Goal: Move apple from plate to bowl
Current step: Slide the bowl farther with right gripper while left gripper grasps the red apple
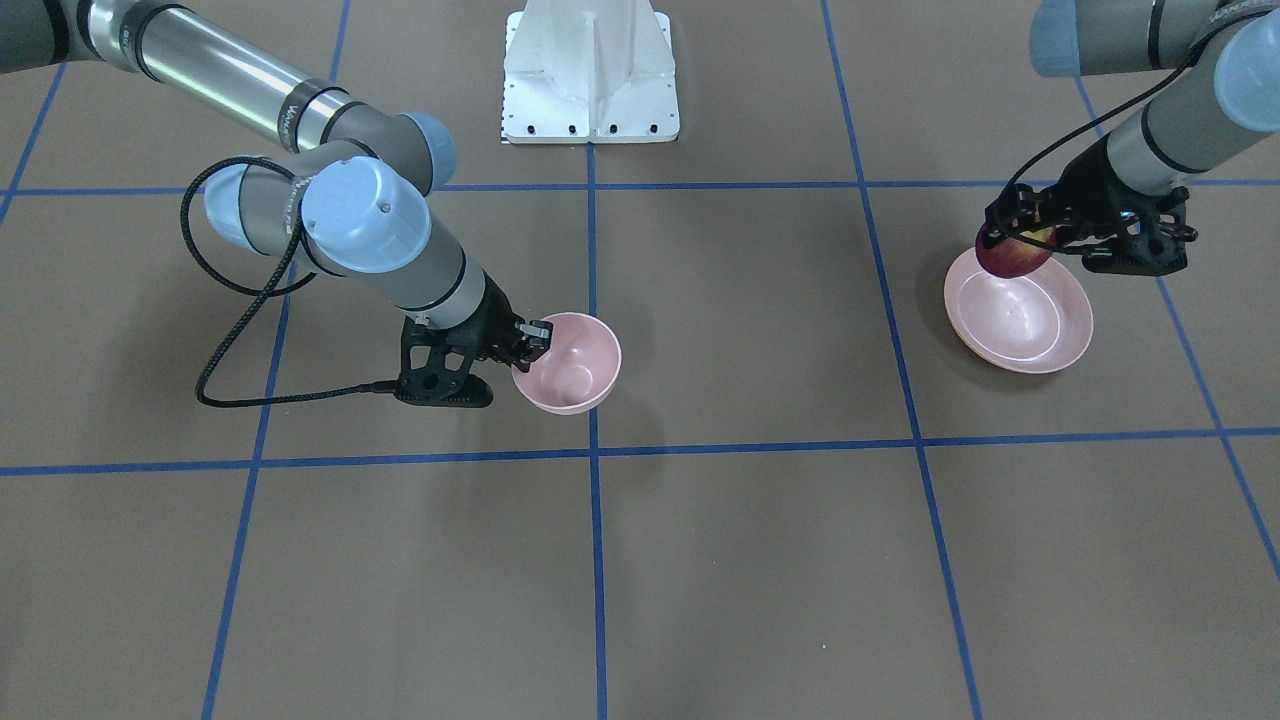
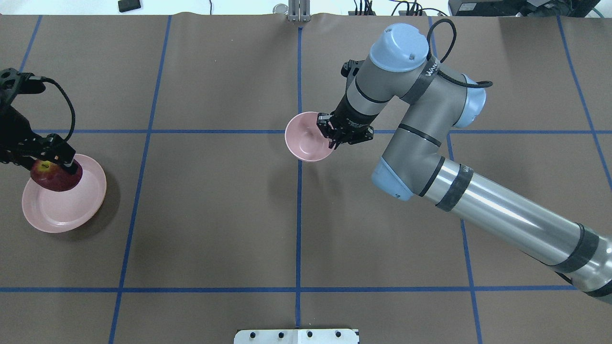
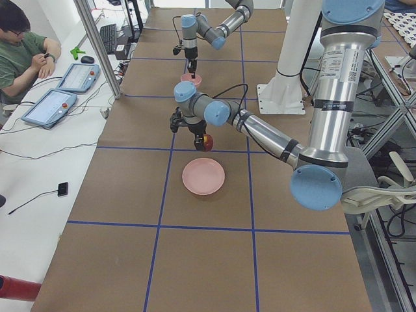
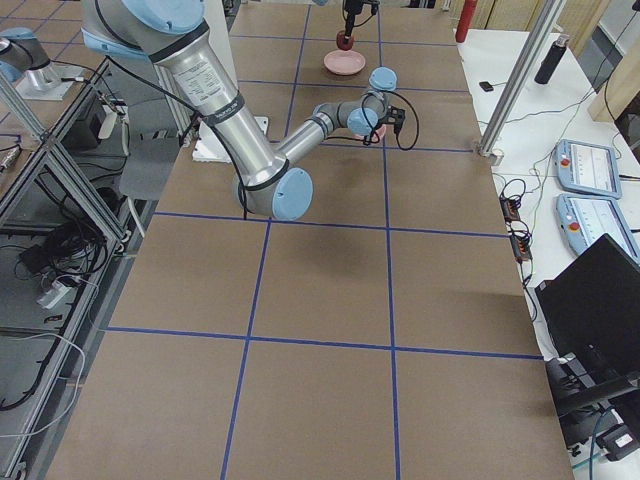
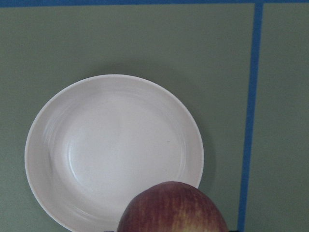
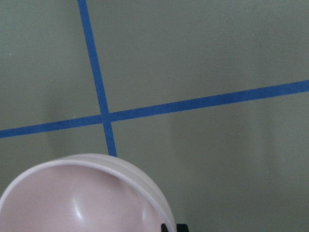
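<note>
the apple (image 2: 55, 177) is dark red, faintly streaked, with a yellow-green patch at the stem. it hangs clamped in the left tool (image 2: 50, 165), lifted over the rim of the plate (image 2: 71, 215), whose base is bare. the pickup looks done; the carry and the drop are left. the bowl (image 2: 306, 143) is well apart at mid-bench (image 2: 215, 215), its rim pinched by the right tool (image 2: 330, 134).

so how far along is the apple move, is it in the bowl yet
Not yet. Done: the left gripper is shut on the apple and holds it up off the plate, which is bare. In hand: the right gripper grips the rim of the bowl, well away from the plate. Left: carrying the apple across to the bowl, empty for now, and letting go.
</note>
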### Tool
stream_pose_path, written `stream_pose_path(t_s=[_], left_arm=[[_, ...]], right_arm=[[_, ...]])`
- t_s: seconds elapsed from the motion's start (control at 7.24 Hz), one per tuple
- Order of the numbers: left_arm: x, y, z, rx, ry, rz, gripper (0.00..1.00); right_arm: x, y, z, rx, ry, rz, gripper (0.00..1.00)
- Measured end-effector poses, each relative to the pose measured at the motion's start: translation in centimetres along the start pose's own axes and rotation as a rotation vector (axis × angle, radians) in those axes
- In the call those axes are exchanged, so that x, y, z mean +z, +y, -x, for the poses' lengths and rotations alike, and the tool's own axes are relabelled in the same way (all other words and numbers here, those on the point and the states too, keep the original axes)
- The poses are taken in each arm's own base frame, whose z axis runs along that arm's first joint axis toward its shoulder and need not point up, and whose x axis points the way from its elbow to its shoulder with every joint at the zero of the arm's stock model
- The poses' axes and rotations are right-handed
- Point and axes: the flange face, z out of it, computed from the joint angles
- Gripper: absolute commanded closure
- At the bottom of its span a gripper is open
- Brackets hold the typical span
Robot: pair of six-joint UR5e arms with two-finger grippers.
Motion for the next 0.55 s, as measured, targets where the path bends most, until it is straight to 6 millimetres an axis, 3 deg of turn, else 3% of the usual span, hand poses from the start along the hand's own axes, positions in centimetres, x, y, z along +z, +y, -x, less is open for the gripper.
stream_pose_path(t_s=[0.55], left_arm=[[-0.9, -1.1, -2.0, -0.045, -0.001, 0.002, 1.0]], right_arm=[[2.4, -1.7, 1.5, -0.024, 0.043, -0.024, 1.0]])
